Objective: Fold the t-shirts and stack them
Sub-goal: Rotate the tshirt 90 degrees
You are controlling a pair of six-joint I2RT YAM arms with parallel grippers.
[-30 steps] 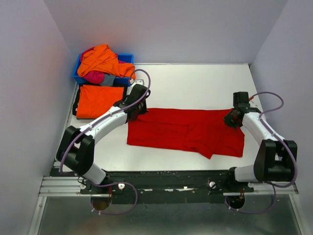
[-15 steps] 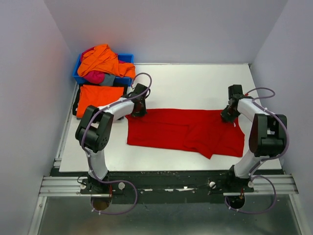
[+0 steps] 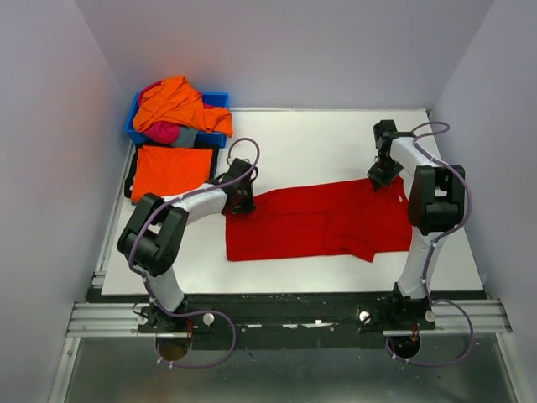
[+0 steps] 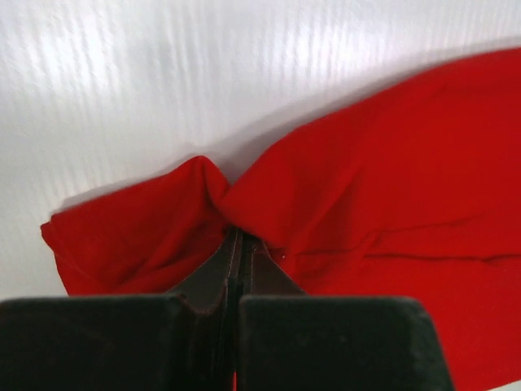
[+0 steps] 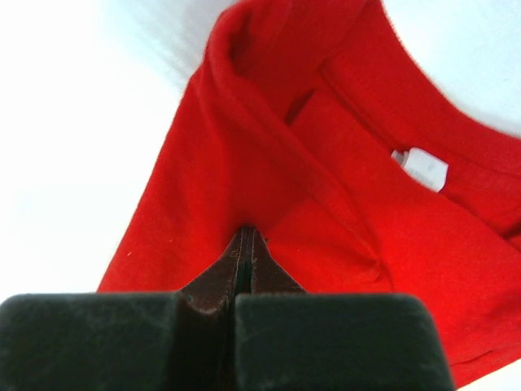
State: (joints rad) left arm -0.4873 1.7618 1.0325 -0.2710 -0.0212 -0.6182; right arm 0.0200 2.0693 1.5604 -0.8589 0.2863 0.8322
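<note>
A bright red t-shirt (image 3: pixel 319 222) lies spread across the middle of the white table, folded lengthwise. My left gripper (image 3: pixel 241 201) is shut on its left end; the left wrist view shows the cloth (image 4: pixel 342 195) pinched and puckered at the fingertips. My right gripper (image 3: pixel 382 175) is shut on its right far corner near the collar; the right wrist view shows the red cloth (image 5: pixel 244 163) and a white neck label (image 5: pixel 425 168). A folded orange t-shirt (image 3: pixel 168 170) lies at the left. Orange, magenta-pink and grey shirts (image 3: pixel 178 107) are heaped in the bin.
A blue plastic bin (image 3: pixel 220 101) stands at the back left corner, behind the folded orange shirt. Bare white table (image 3: pixel 310 143) lies behind the red shirt. Grey walls close in on both sides. The arm bases stand on the black rail at the near edge.
Both grippers pulled the red shirt's ends; the right gripper moved toward the back with its corner, the left shifted slightly toward the front. The shirt is now shorter and turned, its right end toward the back and its left end toward the front.
</note>
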